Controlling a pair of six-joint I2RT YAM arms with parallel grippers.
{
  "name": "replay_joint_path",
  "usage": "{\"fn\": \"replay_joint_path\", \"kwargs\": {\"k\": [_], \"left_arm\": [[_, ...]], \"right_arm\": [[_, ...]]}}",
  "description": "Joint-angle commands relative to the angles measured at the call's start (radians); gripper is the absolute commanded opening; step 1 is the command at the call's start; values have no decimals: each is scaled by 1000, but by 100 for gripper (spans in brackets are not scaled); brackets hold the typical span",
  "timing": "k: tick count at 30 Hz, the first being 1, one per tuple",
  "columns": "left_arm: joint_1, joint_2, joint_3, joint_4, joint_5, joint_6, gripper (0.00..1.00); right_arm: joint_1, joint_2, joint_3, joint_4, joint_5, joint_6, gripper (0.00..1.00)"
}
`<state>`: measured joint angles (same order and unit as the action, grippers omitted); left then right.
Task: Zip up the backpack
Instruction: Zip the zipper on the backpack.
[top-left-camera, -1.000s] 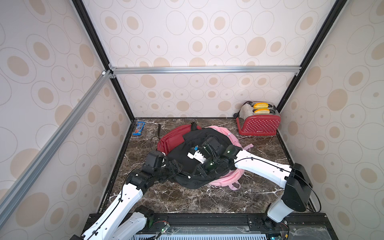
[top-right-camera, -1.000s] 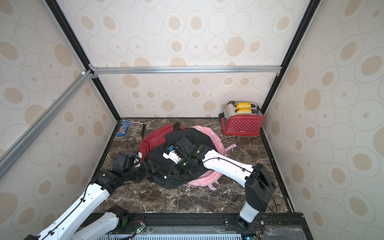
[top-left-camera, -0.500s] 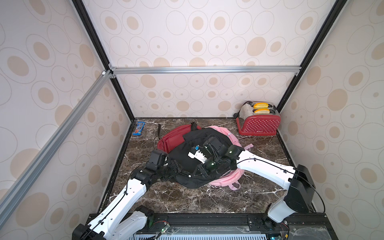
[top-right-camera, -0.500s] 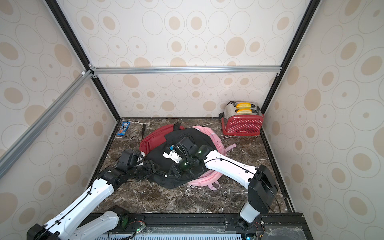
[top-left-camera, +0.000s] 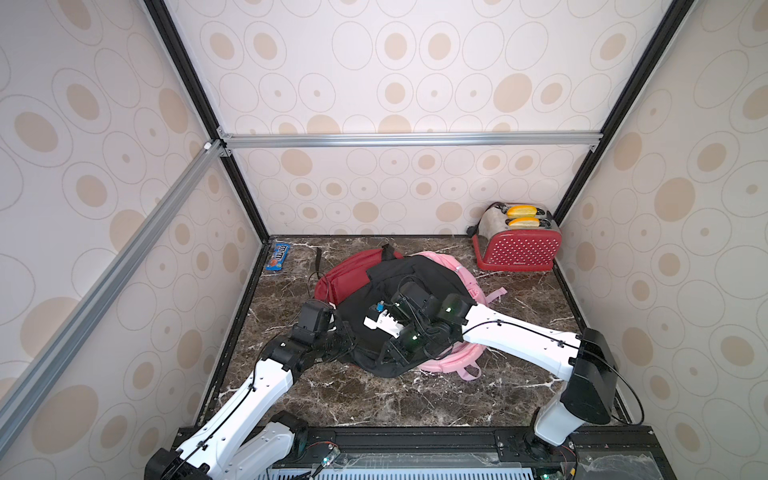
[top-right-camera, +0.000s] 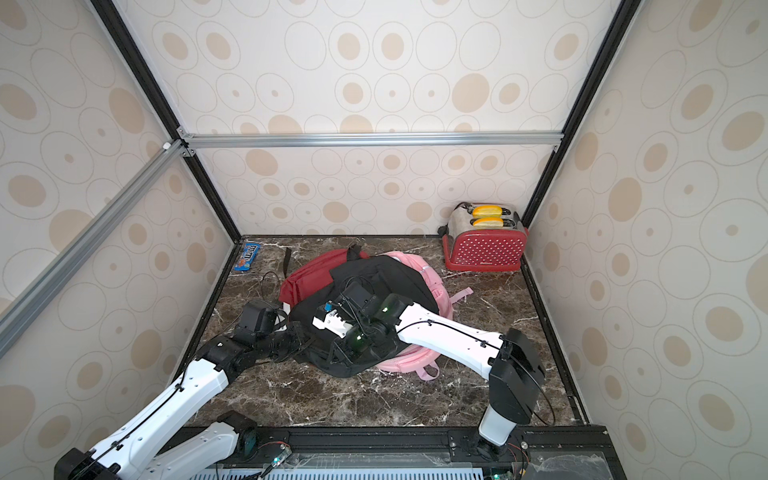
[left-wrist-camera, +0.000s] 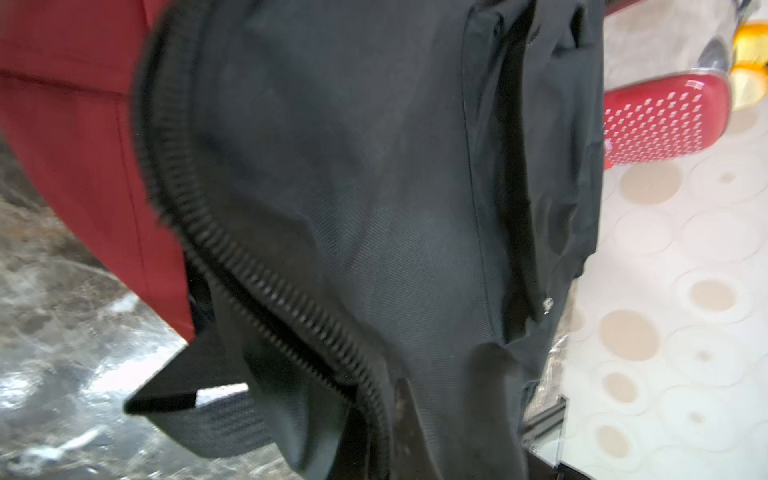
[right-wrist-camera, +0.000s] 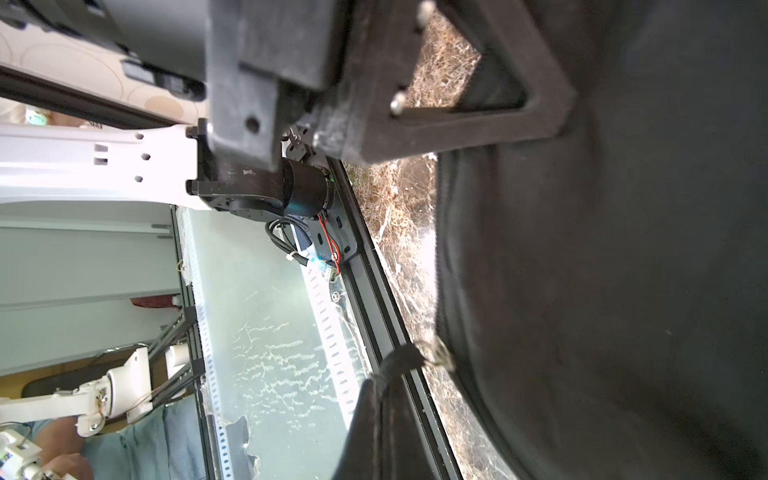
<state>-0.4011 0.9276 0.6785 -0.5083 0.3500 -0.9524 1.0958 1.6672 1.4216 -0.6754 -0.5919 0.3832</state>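
Marble worktop (top-left-camera: 374, 399) under me, and the black backpack (top-left-camera: 424, 274) lies mid-worktop, heaped over a red backpack (top-left-camera: 349, 270) toward the left edge and a pink backpack (top-left-camera: 453, 361) toward the right edge. The red toaster (top-left-camera: 519, 249) sits in the far right corner. My left gripper (top-left-camera: 347, 338) is at the black bag's left side, fingers clamped tight on its fabric just beside the zipper (left-wrist-camera: 257, 266), which gapes open there. My right gripper (top-left-camera: 390, 353) holds the zipper's pull tab at the bag's near side, fingers closed together. A candy packet (top-left-camera: 279, 257) lies in the far left corner.
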Motion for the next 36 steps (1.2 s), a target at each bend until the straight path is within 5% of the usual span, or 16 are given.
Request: {"fn": "replay_joint_path", "kwargs": {"k": [1, 36], "left_arm": [[-3, -17, -3, 45, 1, 8, 0], [-15, -71, -17, 98, -6, 1, 0]], "right_arm": [[24, 23, 51, -41, 23, -17, 0], [31, 197, 322, 98, -234, 73, 0]]}}
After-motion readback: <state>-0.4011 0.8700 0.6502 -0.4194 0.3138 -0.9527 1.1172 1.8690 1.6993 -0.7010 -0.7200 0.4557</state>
